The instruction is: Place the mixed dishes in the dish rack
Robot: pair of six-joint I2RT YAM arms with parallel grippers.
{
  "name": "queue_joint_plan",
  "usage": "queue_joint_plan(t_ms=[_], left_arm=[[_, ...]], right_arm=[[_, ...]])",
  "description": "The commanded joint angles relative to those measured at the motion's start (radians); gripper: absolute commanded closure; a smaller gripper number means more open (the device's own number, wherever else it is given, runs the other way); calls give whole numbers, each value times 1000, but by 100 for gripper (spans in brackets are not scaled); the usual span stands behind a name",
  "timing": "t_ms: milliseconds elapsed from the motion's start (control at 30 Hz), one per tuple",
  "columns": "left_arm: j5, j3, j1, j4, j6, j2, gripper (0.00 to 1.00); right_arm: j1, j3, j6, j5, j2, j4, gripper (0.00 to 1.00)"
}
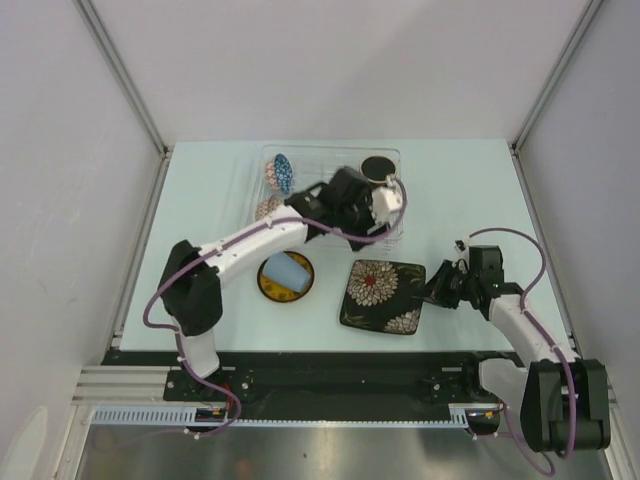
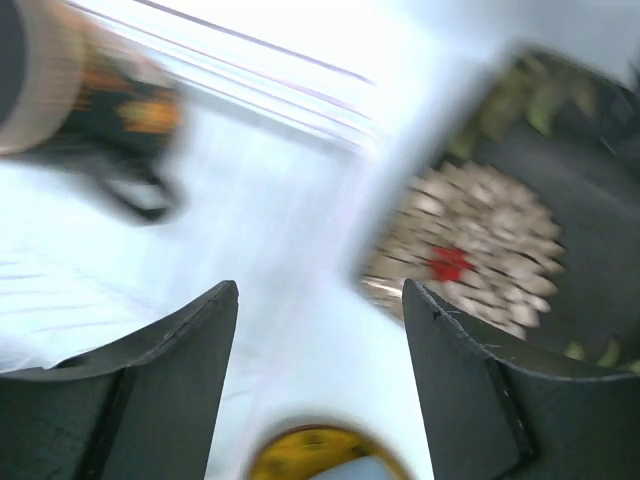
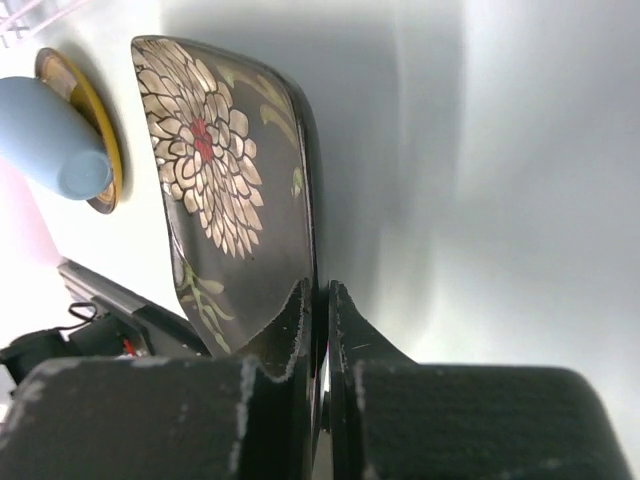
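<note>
The clear dish rack (image 1: 392,157) stands at the back of the table. In it are the blue patterned bowl (image 1: 283,172), the beige patterned bowl (image 1: 267,208) and the dark mug (image 1: 377,167). My left gripper (image 1: 392,205) hovers over the rack's right part, open and empty (image 2: 320,290); its view is blurred, with the mug (image 2: 95,95) at upper left. The pale blue cup (image 1: 287,270) lies on the yellow plate (image 1: 272,288). My right gripper (image 1: 430,293) is shut on the right edge of the black floral plate (image 1: 380,295), its fingers (image 3: 300,320) pinching the rim (image 3: 235,190).
The cup (image 3: 50,140) and yellow plate (image 3: 100,150) lie just left of the floral plate. Grey walls close in the table on three sides. The arm bases and a black rail run along the near edge (image 1: 330,375).
</note>
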Motion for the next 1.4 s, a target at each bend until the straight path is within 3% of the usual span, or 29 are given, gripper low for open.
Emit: queue_joint_plan(t_ms=[0, 133, 333, 433, 633, 900, 1133, 1233, 1267, 1367], left_arm=[[37, 210, 121, -161, -39, -104, 27], [39, 316, 269, -192, -96, -133, 25], [7, 278, 501, -133, -180, -135, 25], [-24, 237, 588, -94, -205, -104, 27], [-47, 175, 650, -135, -245, -72, 28], [-127, 105, 690, -42, -355, -93, 28], [-168, 115, 716, 39, -339, 8, 29], [-196, 122, 717, 62, -325, 51, 37], [-194, 126, 717, 64, -322, 63, 45], [-185, 160, 717, 52, -322, 114, 52]], right_arm=[[35, 37, -1, -55, -171, 15, 100], [61, 105, -15, -40, -287, -46, 100], [90, 215, -39, -23, -353, -146, 100], [107, 361, -76, 55, -353, -176, 100], [116, 678, -142, 259, -259, -132, 100], [128, 775, -137, 290, -166, 32, 100], [148, 814, -174, 318, -143, 28, 100], [153, 815, -180, 322, -146, 6, 100], [155, 815, -182, 324, -147, -6, 100], [155, 815, -186, 336, -152, -32, 100]])
